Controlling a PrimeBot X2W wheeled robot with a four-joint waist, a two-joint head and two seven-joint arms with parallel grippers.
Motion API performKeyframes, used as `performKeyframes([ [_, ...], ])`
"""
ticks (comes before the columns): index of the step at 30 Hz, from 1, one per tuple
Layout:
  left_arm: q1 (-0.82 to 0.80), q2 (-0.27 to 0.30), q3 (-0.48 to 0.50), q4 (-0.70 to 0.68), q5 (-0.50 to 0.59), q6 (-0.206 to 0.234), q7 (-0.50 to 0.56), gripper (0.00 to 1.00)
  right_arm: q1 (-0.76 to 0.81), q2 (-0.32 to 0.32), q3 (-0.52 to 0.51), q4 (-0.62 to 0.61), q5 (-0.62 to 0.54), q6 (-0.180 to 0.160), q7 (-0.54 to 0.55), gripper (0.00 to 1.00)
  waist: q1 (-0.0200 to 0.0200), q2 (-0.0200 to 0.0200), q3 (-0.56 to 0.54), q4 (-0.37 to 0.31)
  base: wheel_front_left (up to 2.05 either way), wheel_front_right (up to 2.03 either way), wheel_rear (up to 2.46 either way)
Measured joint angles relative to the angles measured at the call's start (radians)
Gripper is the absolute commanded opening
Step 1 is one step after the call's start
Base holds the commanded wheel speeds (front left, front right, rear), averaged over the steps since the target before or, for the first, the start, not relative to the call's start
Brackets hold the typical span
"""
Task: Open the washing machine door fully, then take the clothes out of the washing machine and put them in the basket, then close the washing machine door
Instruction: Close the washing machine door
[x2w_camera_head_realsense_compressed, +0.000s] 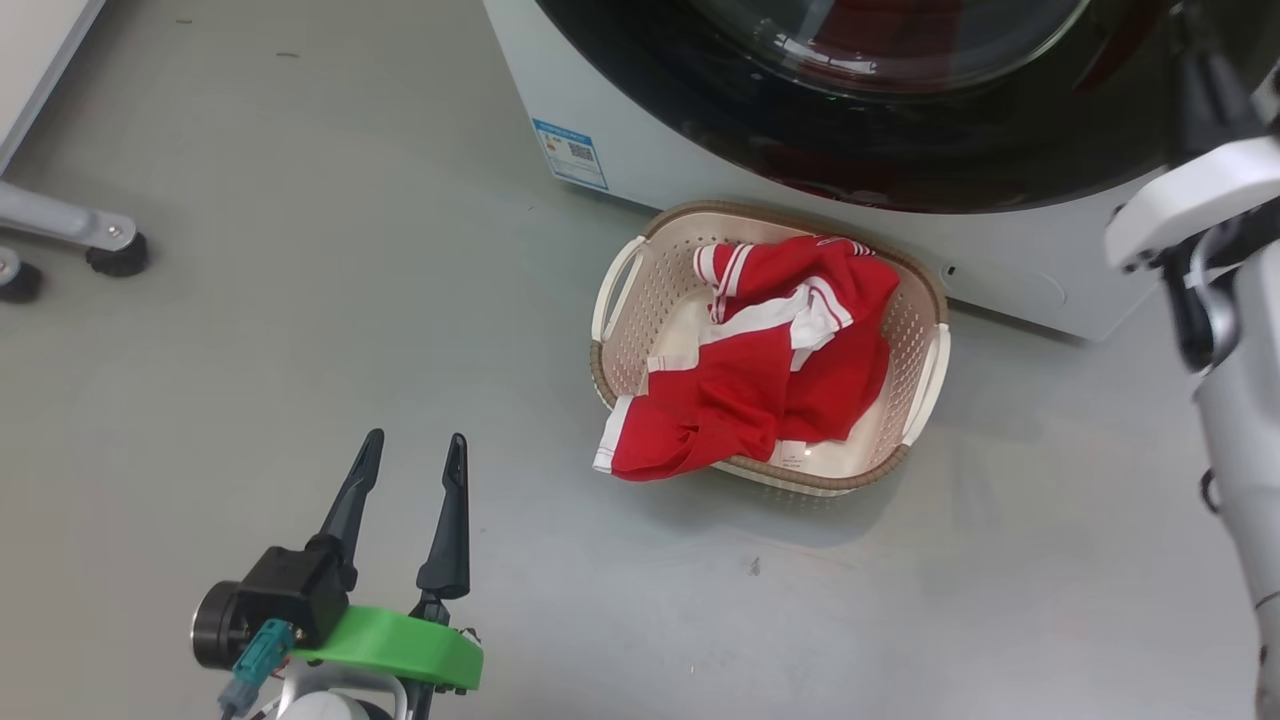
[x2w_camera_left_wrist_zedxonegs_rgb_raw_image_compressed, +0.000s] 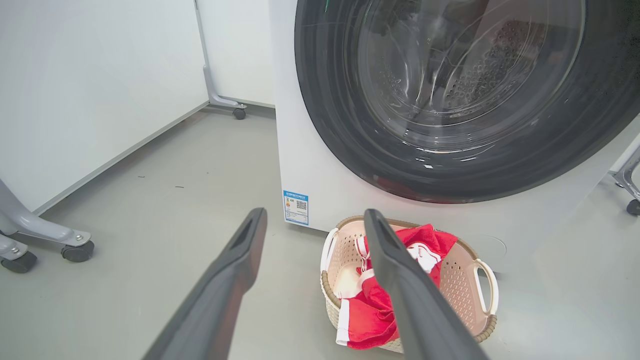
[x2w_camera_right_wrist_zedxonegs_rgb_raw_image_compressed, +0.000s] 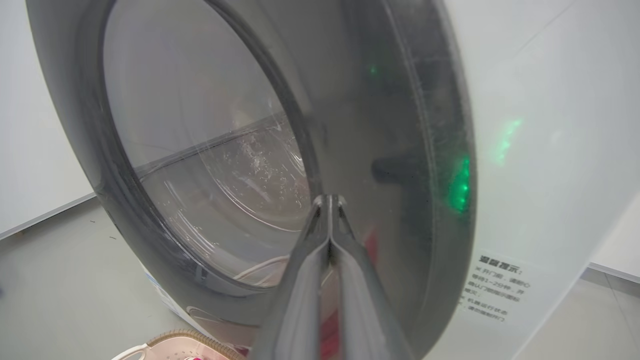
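Evidently late in the job. The clothes (x2w_camera_head_realsense_compressed: 770, 370), red with white stripes, lie in the basket (x2w_camera_head_realsense_compressed: 640, 310), bunched toward its right and near sides. One hem hangs over the near rim toward the floor (x2w_camera_head_realsense_compressed: 300, 350). The basket stands on the floor just in front of the washing machine (x2w_camera_head_realsense_compressed: 650, 170), below the door and to the right of the small blue label (x2w_camera_head_realsense_compressed: 570, 152).

Drum: through the glass in the left wrist view I see bare perforated metal and no fabric that I can make out. The red tints low in the door I take for reflections of the garment. The unloading step looks done.

Washing machine door (x2w_camera_left_wrist_zedxonegs_rgb_raw_image_compressed: 465, 85): the black rim lies close against the white front in both wrist views. It looks swung shut, or very nearly. Whether the latch has caught cannot be told.

Right end effector (x2w_camera_right_wrist_zedxonegs_rgb_raw_image_compressed: 328, 199): fingers pressed together with nothing between them, tips right at the door's black rim beside the glass. Touching or just short of it, I cannot tell. It reads as a pushing pose. The right arm (x2w_camera_head_realsense_compressed: 1190, 210) shows pale at the right edge of the head view, up by the door.

Left end effector (x2w_camera_head_realsense_compressed: 416, 438): fingers spread wide, empty, low over the floor, left of the basket and well apart from it.

Tally, as judged:
- Door opened: done.
- Clothes out and into the basket: done, with the hem overhanging.
- Door closed: in hand or just finishing.
- Left to do: make sure the door seats home.
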Motion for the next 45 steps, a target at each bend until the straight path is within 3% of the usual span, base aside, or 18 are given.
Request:
performKeyframes([
  [18, 0.002, 0.017, 0.016, 0.034, 0.024, 0.001, -0.001, 1.0, 0.241, 0.189, 0.04, -0.045, 0.051, 0.009, -0.02, 0.0, 0.0, 0.0, -0.116, -0.106, 0.0, 0.0, 0.0],
  [20, 0.003, 0.022, 0.015, 0.035, 0.027, 0.001, -0.001, 1.0, 0.266, 0.206, 0.038, -0.066, 0.058, 0.009, -0.021, 0.37, 0.0, 0.0, -0.131, -0.121, 0.0, 0.0, 0.0],
  [21, 0.005, 0.026, 0.015, 0.036, 0.027, 0.001, -0.001, 1.0, 0.28, 0.211, 0.038, -0.074, 0.058, 0.01, -0.021, 0.61, 0.0, 0.0, -0.138, -0.129, 0.0, 0.0, 0.0],
  [22, 0.006, 0.028, 0.016, 0.037, 0.027, 0.001, -0.001, 1.0, 0.294, 0.213, 0.039, -0.081, 0.058, 0.01, -0.021, 0.93, 0.0, 0.0, -0.145, -0.138, 0.0, 0.0, 0.0],
  [23, 0.008, 0.031, 0.016, 0.037, 0.027, 0.001, -0.001, 1.0, 0.308, 0.215, 0.038, -0.086, 0.059, 0.01, -0.021, 1.0, 0.0, 0.0, -0.151, -0.146, 0.0, 0.0, 0.0],
  [45, 0.071, 0.063, 0.016, 0.04, 0.029, 0.001, 0.009, 1.0, 0.589, 0.235, 0.044, -0.215, 0.074, 0.007, -0.021, 1.0, 0.0, 0.0, -0.27, -0.324, 0.0, 0.0, 0.0],
])
